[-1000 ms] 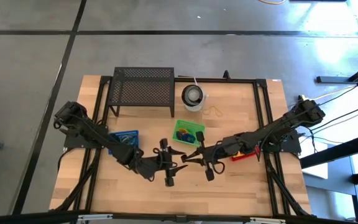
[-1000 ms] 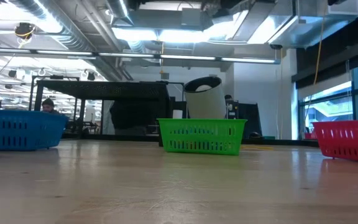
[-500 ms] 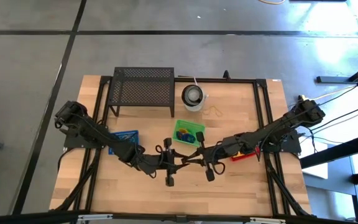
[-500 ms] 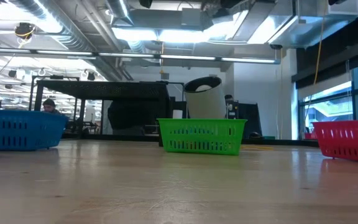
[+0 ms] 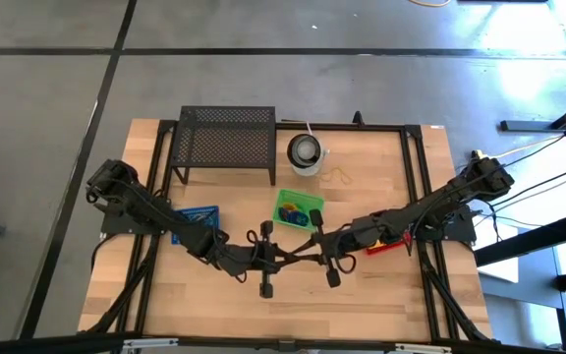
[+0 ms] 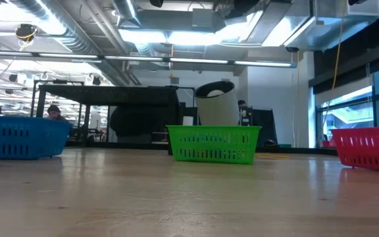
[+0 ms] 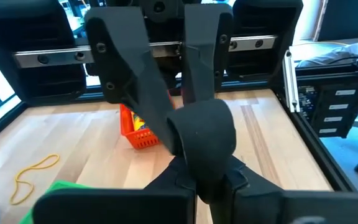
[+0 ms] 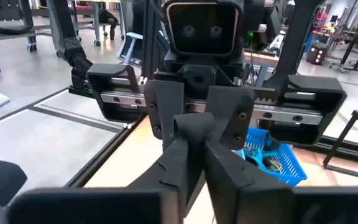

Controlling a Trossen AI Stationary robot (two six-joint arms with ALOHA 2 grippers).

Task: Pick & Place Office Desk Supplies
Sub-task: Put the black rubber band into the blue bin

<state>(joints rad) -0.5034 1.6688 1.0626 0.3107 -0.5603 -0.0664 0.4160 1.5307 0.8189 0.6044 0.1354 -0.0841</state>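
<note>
Over the middle of the table my left gripper [image 5: 289, 257] and my right gripper [image 5: 309, 248] meet tip to tip, the left one shut and the right one starting to open on one small black item [image 7: 201, 129], which also shows in the right wrist view [image 8: 193, 124]. What kind of supply it is I cannot tell. More supplies lie in the green basket [image 5: 285, 200], the blue basket [image 5: 197, 218] and the red basket [image 7: 127, 119]. Neither gripper shows in the low view. My left gripper pinches the black item's near end [image 7: 199, 154] between its two fingers, coming level from the table's left. The item is lifted clear of the table. My right gripper has its two fingers [image 7: 146, 93] on the item's other end [image 7: 191, 115], coming level from the table's right.
A black mesh rack [image 5: 224, 138] stands at the far left, a white cup [image 5: 306, 152] beside it. A yellow rubber band [image 5: 339, 177] lies on the wood. In the low view the blue [image 6: 18, 137], green [image 6: 213, 143] and red [image 6: 370, 148] baskets stand in a row.
My left gripper has shut its fingers on the black item that my right gripper held out. The item has stayed where it was, above the table.
</note>
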